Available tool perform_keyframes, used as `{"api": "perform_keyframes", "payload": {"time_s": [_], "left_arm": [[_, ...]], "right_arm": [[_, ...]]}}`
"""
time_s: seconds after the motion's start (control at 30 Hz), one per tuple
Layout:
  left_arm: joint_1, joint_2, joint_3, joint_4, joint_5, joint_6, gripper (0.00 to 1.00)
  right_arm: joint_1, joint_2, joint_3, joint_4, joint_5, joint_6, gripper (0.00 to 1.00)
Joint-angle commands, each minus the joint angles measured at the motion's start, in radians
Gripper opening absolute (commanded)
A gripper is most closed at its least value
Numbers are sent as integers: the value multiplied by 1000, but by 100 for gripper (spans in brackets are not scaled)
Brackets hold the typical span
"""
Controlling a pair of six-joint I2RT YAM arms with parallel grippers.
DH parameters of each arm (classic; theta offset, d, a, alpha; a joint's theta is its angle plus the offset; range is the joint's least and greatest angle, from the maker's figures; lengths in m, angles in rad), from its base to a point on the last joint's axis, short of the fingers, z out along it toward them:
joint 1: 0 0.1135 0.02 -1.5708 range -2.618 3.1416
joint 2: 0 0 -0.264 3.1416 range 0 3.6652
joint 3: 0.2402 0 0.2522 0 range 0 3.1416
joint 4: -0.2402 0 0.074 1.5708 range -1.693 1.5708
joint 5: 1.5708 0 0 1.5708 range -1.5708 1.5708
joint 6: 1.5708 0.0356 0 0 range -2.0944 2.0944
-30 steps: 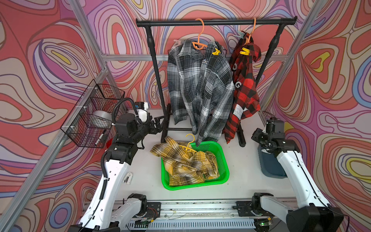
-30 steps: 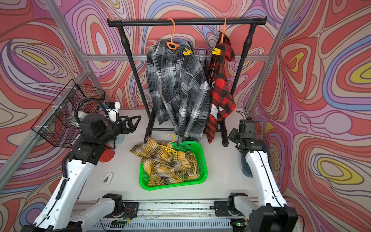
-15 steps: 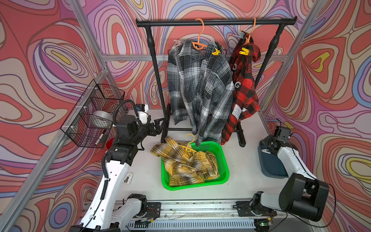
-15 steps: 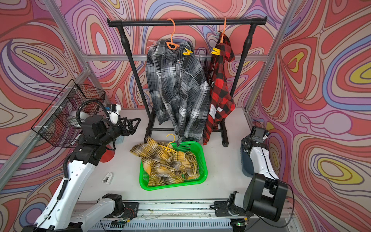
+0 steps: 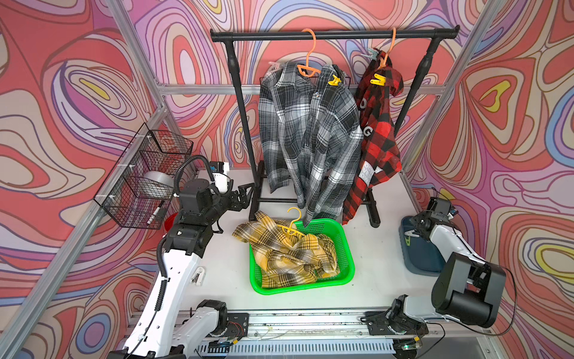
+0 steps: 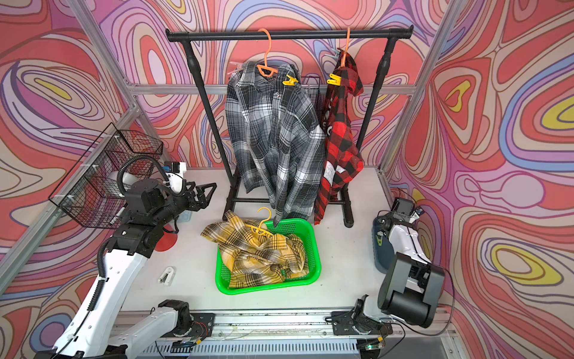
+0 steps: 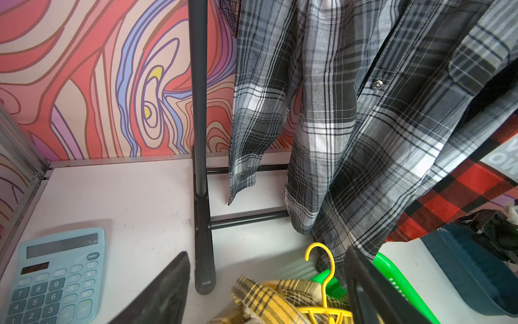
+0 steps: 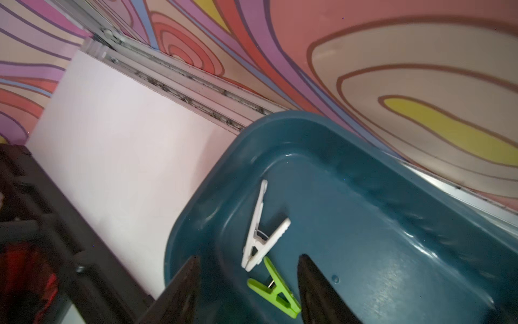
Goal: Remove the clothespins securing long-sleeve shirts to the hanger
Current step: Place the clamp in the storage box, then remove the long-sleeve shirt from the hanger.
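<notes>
Right wrist: white clothespin (image 8: pixel 262 227) and green clothespin (image 8: pixel 276 291) are in the right bin (image 8: pixel 364 157), white's closed nose toward the spread, empty right gripper (image 8: pixel 250 255); left gripper (image 7: pixel 267 249) also spread, empty.

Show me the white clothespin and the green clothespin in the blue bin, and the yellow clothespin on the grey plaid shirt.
white clothespin (image 8: pixel 253 246): right wrist view, its body by the spring.
green clothespin (image 8: pixel 280 294): right wrist view, its middle.
yellow clothespin (image 5: pixel 334 81): a top view, its body.

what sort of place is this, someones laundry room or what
Probably a robot test cell staged as a laundry corner: aluminium frame, swirl-printed walls, two robot arms, a garment rack of plaid shirts.
</notes>
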Motion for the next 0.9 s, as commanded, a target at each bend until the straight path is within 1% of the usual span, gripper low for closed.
{"api": "perform_keyframes", "payload": {"time_s": [0.0,0.07,0.17,0.2,0.27,0.33,0.4,0.43,0.5,0.6,0.67,0.73,0.87], "left_arm": [[8,-11,5,-15,-9,7,81],[8,-9,2,-12,-14,4,81],[9,-3,-1,-2,-22,-3,81],[10,0,-1,0,-23,-7,81],[11,7,-2,7,-20,-20,81],[13,13,-5,10,-14,-30,81],[14,21,-8,7,-12,-41,81],[14,24,-8,2,-14,-45,81],[17,27,-10,-3,-16,-55,81],[21,25,-23,5,-15,-67,80],[25,25,-24,8,-15,-75,81],[27,27,-24,8,-15,-83,80],[33,27,-30,11,-12,-101,80]], "right_arm": [[-4,-100,19,1,-41,-17,58],[-1,-173,14,11,-138,-19,58],[17,-288,12,23,-328,-34,59],[37,-326,12,33,-403,-50,59],[105,-394,23,27,-484,-98,58],[203,-465,46,-9,-504,-170,58],[286,-537,56,-27,-561,-225,58],[304,-562,60,-31,-611,-242,58],[324,-598,67,-26,-777,-269,58],[342,-599,83,-25,-947,-246,59],[378,-585,94,-21,-1003,-229,59],[441,-582,101,-19,-994,-222,59],[632,-558,134,-47,-856,-234,59]]}}
